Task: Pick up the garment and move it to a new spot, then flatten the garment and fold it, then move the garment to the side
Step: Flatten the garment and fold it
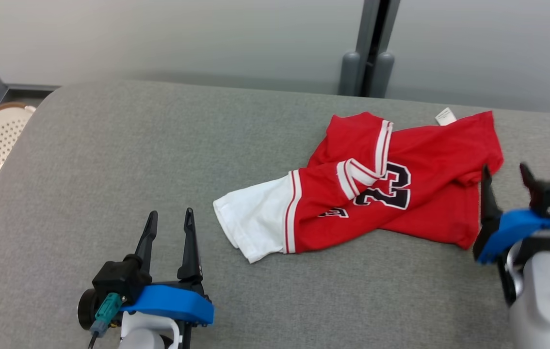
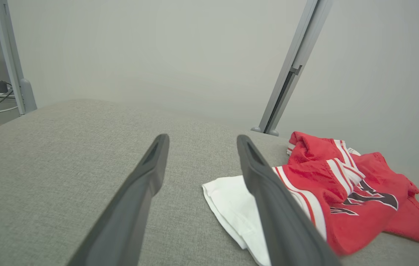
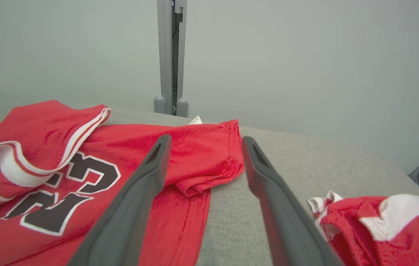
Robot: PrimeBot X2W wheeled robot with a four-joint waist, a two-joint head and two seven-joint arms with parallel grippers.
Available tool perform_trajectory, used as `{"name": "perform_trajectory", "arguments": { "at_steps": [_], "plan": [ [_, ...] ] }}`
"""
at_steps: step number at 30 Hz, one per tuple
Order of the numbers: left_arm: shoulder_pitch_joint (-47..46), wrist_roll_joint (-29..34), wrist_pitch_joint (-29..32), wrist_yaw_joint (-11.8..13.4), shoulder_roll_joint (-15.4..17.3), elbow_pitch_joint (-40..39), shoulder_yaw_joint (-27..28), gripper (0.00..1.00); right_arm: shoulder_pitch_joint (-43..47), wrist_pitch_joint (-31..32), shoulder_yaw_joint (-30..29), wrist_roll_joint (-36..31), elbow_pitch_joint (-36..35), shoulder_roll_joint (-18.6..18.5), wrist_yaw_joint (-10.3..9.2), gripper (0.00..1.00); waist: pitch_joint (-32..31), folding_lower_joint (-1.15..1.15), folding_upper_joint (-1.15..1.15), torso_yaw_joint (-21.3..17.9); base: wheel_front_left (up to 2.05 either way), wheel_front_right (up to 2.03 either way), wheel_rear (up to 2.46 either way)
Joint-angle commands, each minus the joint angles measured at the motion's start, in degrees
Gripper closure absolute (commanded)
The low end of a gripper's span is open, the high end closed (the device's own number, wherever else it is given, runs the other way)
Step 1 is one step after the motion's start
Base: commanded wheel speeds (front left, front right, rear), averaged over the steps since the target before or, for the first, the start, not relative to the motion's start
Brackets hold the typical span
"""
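Red with white trim, the jersey (image 1: 377,189) lies crumpled on the grey fabric-covered bench (image 1: 110,160), right of the middle and toward the far edge. Its dark number 23 (image 1: 386,186) faces up, a white sleeve (image 1: 255,223) trails off its left end, and a small white label (image 1: 445,116) pokes out at its far edge.

Our left tool (image 1: 170,213) hovers over bare bench near the front. Its fingers are spread with nothing between them, and the white sleeve is just to its right.

Our right tool (image 1: 505,169) sits at the jersey's right end. In the right wrist view its fingers (image 3: 146,173) stand wide apart above the jersey's folded edge, and we see no cloth pinched between them. A second red and white garment (image 3: 379,221) lies bunched just beside that tool, apart from the jersey. A grey post (image 1: 367,53) rises behind the bench.
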Motion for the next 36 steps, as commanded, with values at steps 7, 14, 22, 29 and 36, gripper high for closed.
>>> {"name": "perform_trajectory", "arguments": {
  "at_steps": [7, 14, 22, 29, 36],
  "plan": [
    [2.66, -1.04, -0.14, -0.57, 0.0, 1.36, 1.16, 0.0, 13.71, -0.96, 4.67, 5.05, -7.9, 3.22, 0.0, 0.0, -4.04, -0.01, 0.0, -4.24, 0.0, 0.0, 0.0],
    [6.08, 1.55, -0.14, -0.83, 0.15, 3.55, 1.76, 0.0, 23.57, -0.98, 11.96, 16.26, -16.2, 3.31, 0.0, 0.0, -6.72, -0.01, 0.0, -5.8, 0.0, 0.0, 0.0],
    [8.93, 2.63, -0.14, -1.75, 0.39, 4.47, 2.69, 0.0, 29.12, -0.98, 15.24, 19.49, -21.2, 3.34, 0.0, 0.0, -7.75, -0.01, 0.0, -5.95, 0.0, 0.0, 0.0],
    [9.18, 3.06, -0.14, -1.79, 0.29, 4.81, 2.71, 0.0, 30.31, -0.98, 16.32, 19.81, -21.56, 3.35, 0.0, 0.0, -8.29, -0.01, 0.0, -5.38, 0.0, 0.0, 0.0],
    [9.65, 3.05, -0.14, -2.08, 0.18, 5.07, 2.52, 0.0, 30.55, -0.99, 16.92, 20.01, -21.98, 3.35, 0.0, 0.0, -8.73, -0.01, 0.0, -5.18, 0.0, 0.0, 0.0]
  ]
}}
